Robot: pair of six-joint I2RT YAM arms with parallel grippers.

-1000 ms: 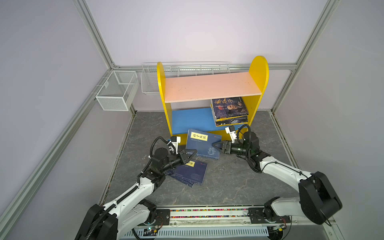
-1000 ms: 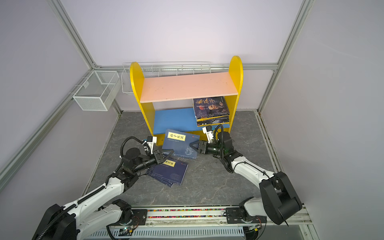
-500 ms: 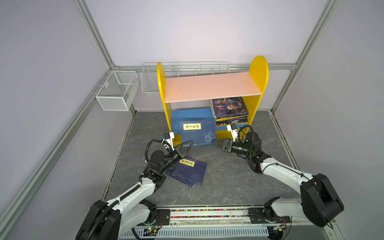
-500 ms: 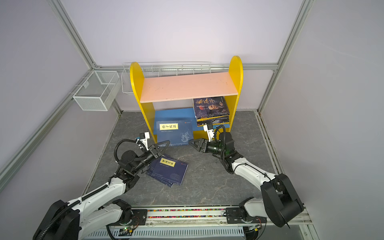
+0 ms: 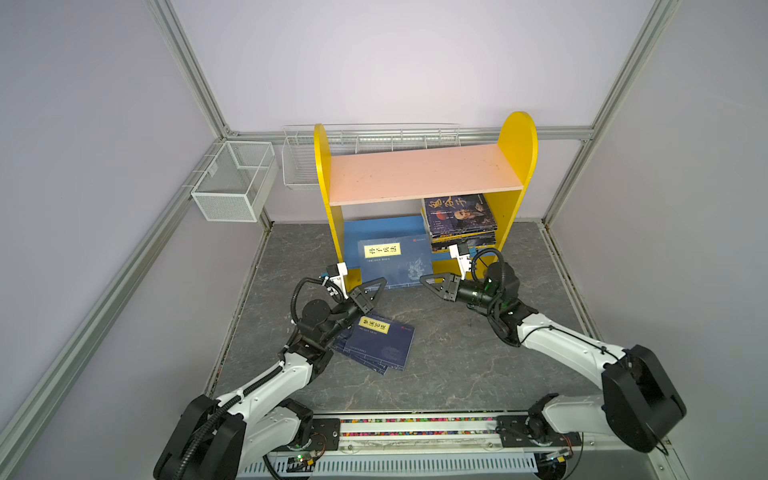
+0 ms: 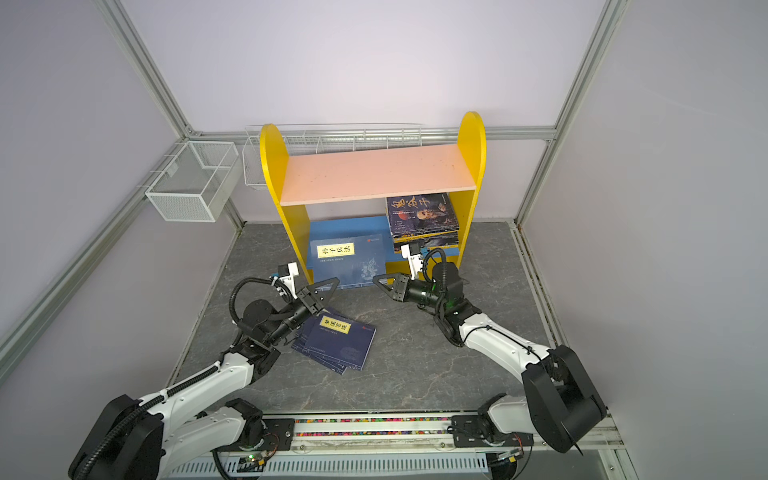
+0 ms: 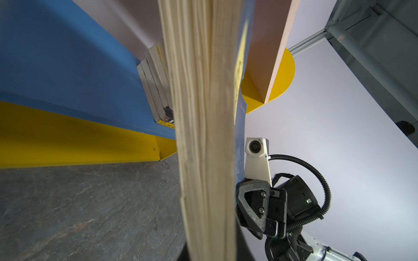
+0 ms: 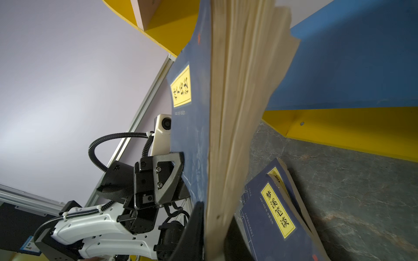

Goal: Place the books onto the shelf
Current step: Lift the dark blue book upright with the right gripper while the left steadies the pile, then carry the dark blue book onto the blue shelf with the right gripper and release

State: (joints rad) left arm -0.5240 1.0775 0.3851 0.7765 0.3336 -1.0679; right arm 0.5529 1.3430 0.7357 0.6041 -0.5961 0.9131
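Note:
A navy book (image 5: 395, 259) (image 6: 347, 259) with a yellow label is held in the air in front of the blue lower board (image 5: 382, 226) of the yellow shelf (image 5: 517, 137) (image 6: 471, 137). My left gripper (image 5: 376, 284) (image 7: 210, 253) is shut on its lower left corner. At the lower right corner my right gripper (image 5: 426, 279) (image 8: 213, 237) is shut on its page block (image 8: 237, 113). A stack of dark books (image 5: 459, 216) (image 6: 422, 212) lies on the board's right end. Two more navy books (image 5: 378, 340) (image 8: 276, 210) lie on the floor under the left arm.
White wire baskets hang on the wall, one at the left (image 5: 232, 187) and one behind the shelf (image 5: 365, 141). The pink upper board (image 5: 424, 172) carries nothing. Aluminium frame posts and walls close in the grey floor (image 5: 457, 353). The arms' rail (image 5: 415, 428) runs along the front.
The navy book has gone higher in the air and closer to the blue board's front edge. My right gripper has closed on its corner. Both arms followed it toward the shelf.

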